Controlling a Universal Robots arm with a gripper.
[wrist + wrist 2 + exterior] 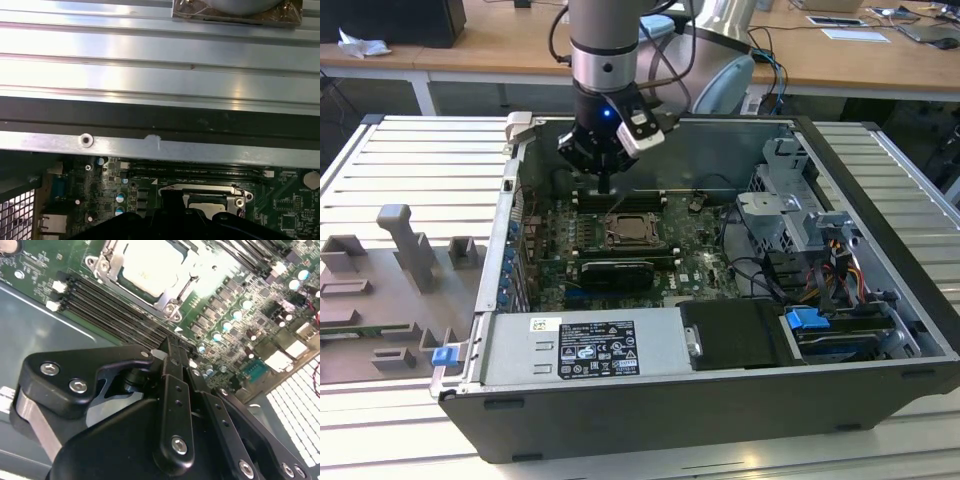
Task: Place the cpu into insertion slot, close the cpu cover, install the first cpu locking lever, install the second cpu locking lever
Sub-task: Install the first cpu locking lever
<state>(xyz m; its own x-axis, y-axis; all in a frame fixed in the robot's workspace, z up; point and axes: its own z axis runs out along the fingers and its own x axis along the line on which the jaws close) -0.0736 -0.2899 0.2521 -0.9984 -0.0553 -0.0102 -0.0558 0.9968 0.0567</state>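
Gripper (605,184) hangs tip-down inside the open computer case (720,415) in the exterior view. Its fingers are drawn together into one narrow tip, with nothing seen between them. The insertion slot (628,232) lies just off that tip, toward the camera and slightly to the exterior view's right, on the green motherboard (695,262). The tip itself is over the long memory slots (670,195) along the socket's far edge, which run parallel to that edge, left to right in this view. The socket is square, so it has no long axis of its own. There is one gripper and one socket.

In the second wrist view the closed gripper (172,347) points across a bank of memory slots (110,305), four as far as I can count, with the socket just beyond them. One cpu (147,265) sits there, pale face up. One cpu cover (161,299) appears to lie flat around it as a silvery frame. Whether either locking lever is latched I cannot tell.

In the first wrist view the gripper's dark tip (172,201) stands at the near edge of the insertion slot (205,199). More memory slots (200,172) lie between the socket and the case's rim (160,145).
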